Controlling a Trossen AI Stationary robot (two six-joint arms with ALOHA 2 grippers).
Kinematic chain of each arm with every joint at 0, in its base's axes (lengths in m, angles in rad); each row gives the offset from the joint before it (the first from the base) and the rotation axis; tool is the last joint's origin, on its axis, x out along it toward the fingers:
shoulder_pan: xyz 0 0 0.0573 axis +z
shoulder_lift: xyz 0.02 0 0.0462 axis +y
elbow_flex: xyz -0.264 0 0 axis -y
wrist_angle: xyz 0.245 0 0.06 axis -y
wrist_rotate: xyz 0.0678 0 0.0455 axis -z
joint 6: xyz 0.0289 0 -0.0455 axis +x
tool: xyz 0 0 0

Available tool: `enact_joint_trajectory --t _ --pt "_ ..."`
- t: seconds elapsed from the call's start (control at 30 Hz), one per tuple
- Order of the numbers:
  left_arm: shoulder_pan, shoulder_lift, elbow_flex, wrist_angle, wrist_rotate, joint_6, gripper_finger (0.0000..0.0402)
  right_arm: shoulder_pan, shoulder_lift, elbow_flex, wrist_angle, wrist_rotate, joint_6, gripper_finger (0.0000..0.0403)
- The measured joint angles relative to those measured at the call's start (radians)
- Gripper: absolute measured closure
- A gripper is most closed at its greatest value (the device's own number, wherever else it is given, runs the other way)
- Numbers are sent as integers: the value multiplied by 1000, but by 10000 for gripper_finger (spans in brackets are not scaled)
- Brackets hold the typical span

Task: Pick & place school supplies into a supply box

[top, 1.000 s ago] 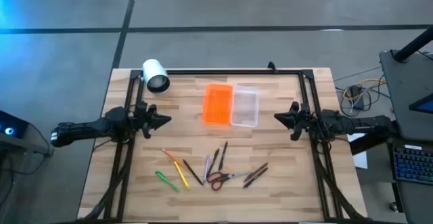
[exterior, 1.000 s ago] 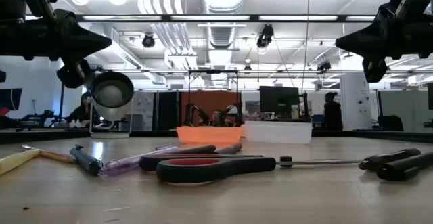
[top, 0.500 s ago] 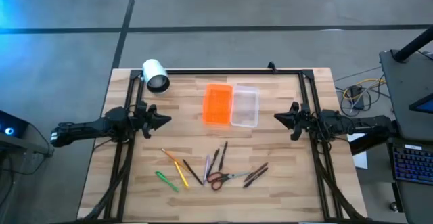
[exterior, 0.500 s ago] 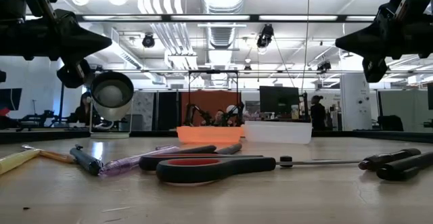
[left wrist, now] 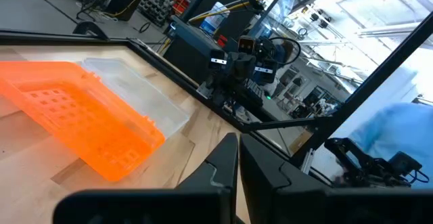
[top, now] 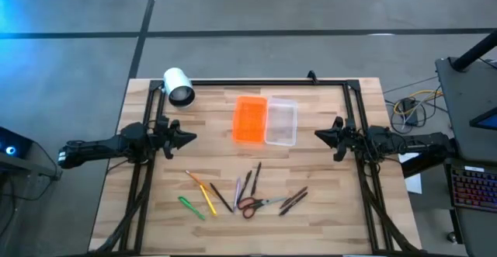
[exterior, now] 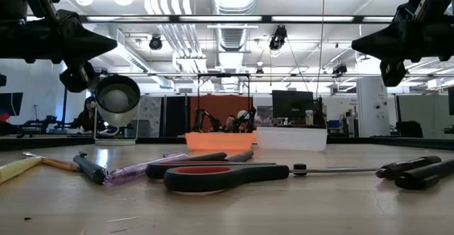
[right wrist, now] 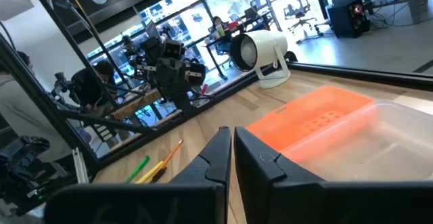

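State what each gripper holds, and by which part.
Nothing is held. The left gripper and right gripper are both shut and empty, above the table, apart from the pens and box.

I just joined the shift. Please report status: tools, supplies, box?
Left tool and right tool shut, empty, hovering at table sides. Pens and scissors on table, untouched. Box open, nothing blocking.

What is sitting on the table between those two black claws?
Seen from the high view, the supply box lies between the left gripper and the right gripper: orange tray beside clear tray, bare wood on either side.
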Motion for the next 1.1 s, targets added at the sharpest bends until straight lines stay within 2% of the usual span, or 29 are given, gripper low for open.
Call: enact_joint_trajectory --t 0.77,0.83,0.9,1.0,1.1 --pt "0 0 0 0 0 0 401 0 0 0 19 20 17 390" --pt "0 0 0 0 0 0 401 -1 0 0 57 62 93 390" --pt "0 0 0 0 0 0 401 0 0 0 84 101 267 390" --pt "0 0 0 -2 0 0 401 -1 32 1 23 184 495 390" --pt "0 0 0 -2 0 0 401 0 81 0 23 138 654 390"
